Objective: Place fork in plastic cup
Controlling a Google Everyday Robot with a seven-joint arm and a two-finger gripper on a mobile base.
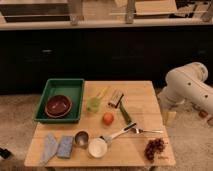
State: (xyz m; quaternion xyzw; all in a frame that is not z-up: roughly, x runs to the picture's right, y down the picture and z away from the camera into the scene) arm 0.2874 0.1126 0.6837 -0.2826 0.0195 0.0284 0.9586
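The thin silver fork point(148, 132) lies flat on the wooden table point(145, 105) near the front right, tines pointing left. The small light-green plastic cup point(93, 104) stands upright near the table's middle, just right of the green tray. My white arm point(187, 85) is folded beside the table's right edge, well away from the fork and the cup. My gripper shows in this view; it is below the arm, just off the table's right edge.
A green tray point(50, 85) holds a brown bowl point(58, 105). A white-handled utensil point(119, 134), a metal cup point(81, 138), a white round cup point(97, 148), an orange point(108, 118), grapes point(155, 148), blue cloths point(57, 147) and a green vegetable point(125, 114) lie on the table.
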